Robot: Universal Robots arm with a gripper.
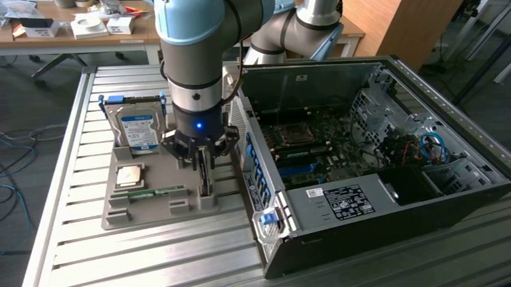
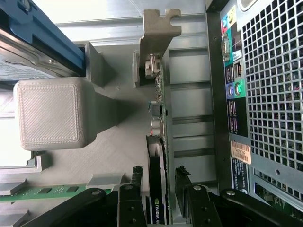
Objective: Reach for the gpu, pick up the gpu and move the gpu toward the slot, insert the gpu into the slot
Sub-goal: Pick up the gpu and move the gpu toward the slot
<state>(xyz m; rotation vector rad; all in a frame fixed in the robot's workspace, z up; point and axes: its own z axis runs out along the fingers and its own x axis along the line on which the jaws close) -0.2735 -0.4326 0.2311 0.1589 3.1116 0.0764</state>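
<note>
We judge the reach nearly done and everything else left: the pincer [image 1: 200, 160] [image 2: 159, 174] is open, its fingers [image 2: 137, 177] straddling the gpu [image 1: 205, 174] [image 2: 156, 151] with slim gaps either side. The gpu stands on edge in the grey holder tray [image 1: 152, 179] on the worktop [image 1: 96, 239], beside the open computer case [image 1: 359, 197], unlifted, well apart from the motherboard [image 1: 335, 140]. It is a thin dark card with a pale metal end bracket [image 2: 160, 28].

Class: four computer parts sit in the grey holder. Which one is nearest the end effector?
The gpu, standing on edge with the end effector straddling it; the hard drive, CPU chip and memory stick sit farther off.
</note>
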